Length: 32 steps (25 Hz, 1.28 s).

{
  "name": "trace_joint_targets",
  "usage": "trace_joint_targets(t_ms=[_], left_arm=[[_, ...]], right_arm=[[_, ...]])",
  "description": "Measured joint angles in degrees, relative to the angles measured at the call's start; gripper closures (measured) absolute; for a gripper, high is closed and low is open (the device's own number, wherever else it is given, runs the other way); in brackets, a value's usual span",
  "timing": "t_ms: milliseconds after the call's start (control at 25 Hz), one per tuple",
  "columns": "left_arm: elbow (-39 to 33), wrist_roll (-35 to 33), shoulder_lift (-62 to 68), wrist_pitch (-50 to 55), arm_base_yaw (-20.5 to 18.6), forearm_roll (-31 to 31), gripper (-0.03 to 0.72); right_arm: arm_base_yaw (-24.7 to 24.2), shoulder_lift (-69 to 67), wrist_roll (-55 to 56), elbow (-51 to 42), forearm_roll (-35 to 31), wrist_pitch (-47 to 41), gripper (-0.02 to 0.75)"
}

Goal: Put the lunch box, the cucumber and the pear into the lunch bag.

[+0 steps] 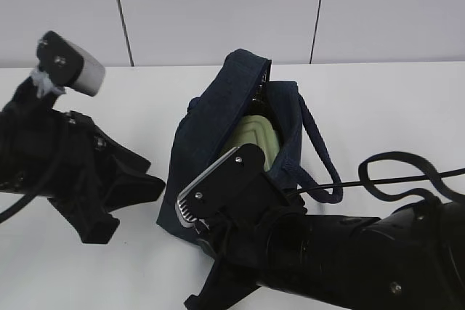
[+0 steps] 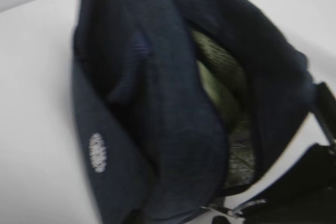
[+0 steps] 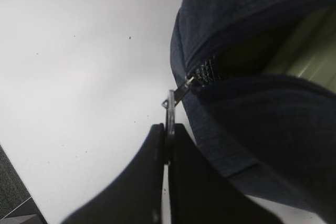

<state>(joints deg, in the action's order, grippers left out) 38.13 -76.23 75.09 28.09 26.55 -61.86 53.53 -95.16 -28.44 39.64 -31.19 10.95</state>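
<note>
1. I see the lunch bag (image 1: pixel 218 128) standing on the white surface (image 1: pixel 392 107) with its top gaping, and the pale green lid of the lunch box (image 1: pixel 260 138) shows inside it; the left wrist view shows the same green inside the opening.
2. I cannot find the cucumber or the pear in any view; they may lie deeper in the bag, but I cannot tell.
3. My right hand (image 3: pixel 168 140) is pinched closed on the silver ring pull (image 3: pixel 169 109) at the end of the zipper, near the bag's lower corner.
4. My left hand (image 1: pixel 127 197) sits just beside the bag's left side; it is partly open; I cannot tell whether it touches the fabric.
5. I judge the step in hand to be working the zipper.
6. The next move calls for a steady hold on the ring pull while the left hand closes.
</note>
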Motion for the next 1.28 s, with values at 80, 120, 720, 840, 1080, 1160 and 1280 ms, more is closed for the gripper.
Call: trace_joint_targets(t_ms=[80, 120, 720, 840, 1080, 1160, 1280], left_arm=[[0.49, -5.71, 2.71, 1.43, 0.00, -5.32, 0.446], [0.54, -8.13, 3.75, 1.43, 0.00, -7.28, 0.446], [0.67, -10.74, 4.98, -4.40, 0.00, -12.32, 0.446], [0.67, -9.47, 4.98, -4.01, -0.31, -12.92, 0.446], [0.67, -11.93, 4.98, 4.33, -6.51, -13.14, 0.446], [0.67, -14.32, 4.98, 7.31, -9.23, -13.14, 0.446], [0.67, -17.96, 4.98, 10.20, -11.40, -13.14, 0.446]], right_arm=[[0.00, 0.00, 0.00, 0.00, 0.00, 0.01, 0.738], [0.00, 0.00, 0.00, 0.00, 0.00, -0.13, 0.738], [-0.09, 4.58, -3.00, 3.86, -3.43, -5.09, 0.738], [-1.03, 4.73, -8.80, 4.14, -9.56, -5.29, 0.738], [-3.11, 7.87, -21.98, 4.14, -21.82, -5.72, 0.738], [-3.36, 9.78, -26.29, 4.14, -25.10, -5.72, 0.738], [-3.45, 11.32, -29.04, 4.28, -27.97, -5.72, 0.738]])
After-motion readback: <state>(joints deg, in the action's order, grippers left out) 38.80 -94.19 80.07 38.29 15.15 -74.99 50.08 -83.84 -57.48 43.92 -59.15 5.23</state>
